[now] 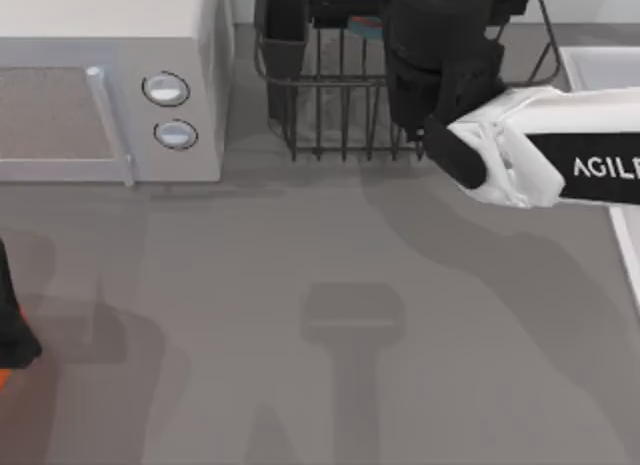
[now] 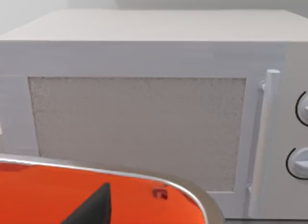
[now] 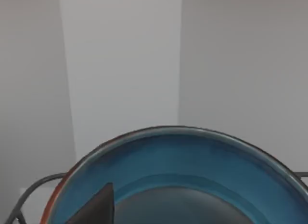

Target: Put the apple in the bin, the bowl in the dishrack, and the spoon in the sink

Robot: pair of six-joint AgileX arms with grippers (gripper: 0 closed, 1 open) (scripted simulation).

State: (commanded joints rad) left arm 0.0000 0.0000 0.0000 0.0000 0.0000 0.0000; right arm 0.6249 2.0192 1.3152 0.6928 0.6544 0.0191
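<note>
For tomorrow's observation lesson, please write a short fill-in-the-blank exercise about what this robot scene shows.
1. The right arm reaches over the ____ at the table's back.
2. The bowl has a ____ glaze inside its rim.
3. The white microwave has ____ round knobs.
4. In the left wrist view, the bin is coloured ____.

Missing words: dishrack; blue; two; orange.

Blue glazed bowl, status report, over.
Right claw over the dark grey wire dishrack, round blue glazed bowl just beneath it. Left claw at table's left edge, above the orange bin. Nothing blocking.
</note>
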